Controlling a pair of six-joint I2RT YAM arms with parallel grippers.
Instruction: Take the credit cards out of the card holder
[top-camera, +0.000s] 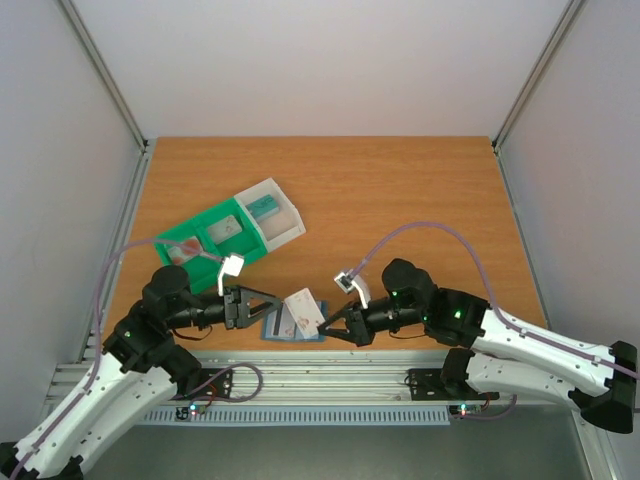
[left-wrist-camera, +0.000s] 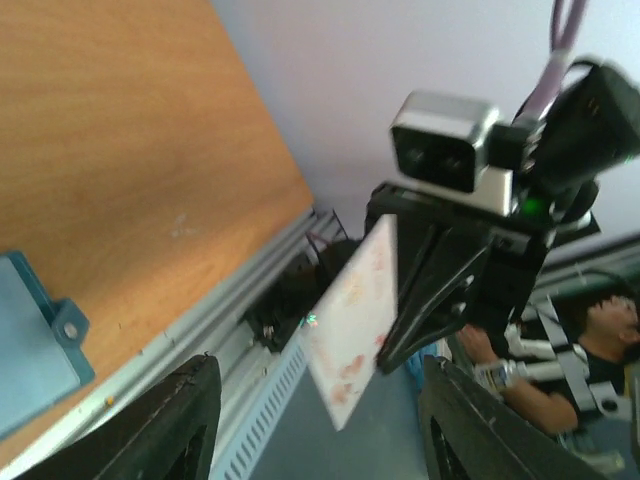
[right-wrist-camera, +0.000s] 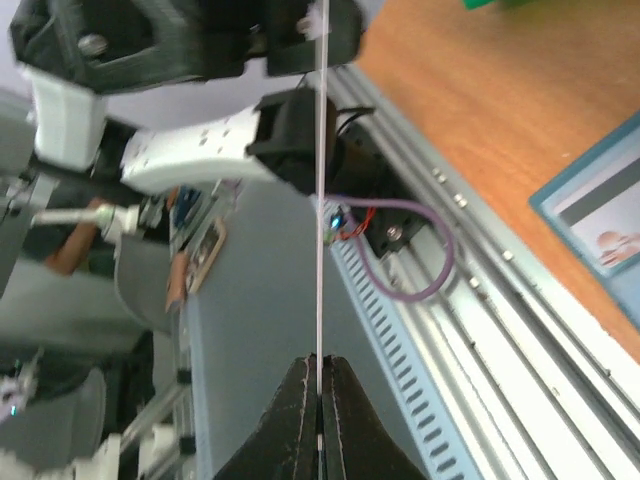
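One credit card (top-camera: 304, 311) is out, pinched edge-on in the closed right tool (top-camera: 328, 318) over the card holder (top-camera: 280, 329) on the worktop (top-camera: 400, 190), the left tool (top-camera: 272, 308) open beside it, while another card (right-wrist-camera: 612, 243) apparently sits in a pocket

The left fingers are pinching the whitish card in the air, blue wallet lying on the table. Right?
No: the right fingers pinch the whitish card, as the right wrist view shows; the left fingers stand open. The blue wallet does lie on the table.
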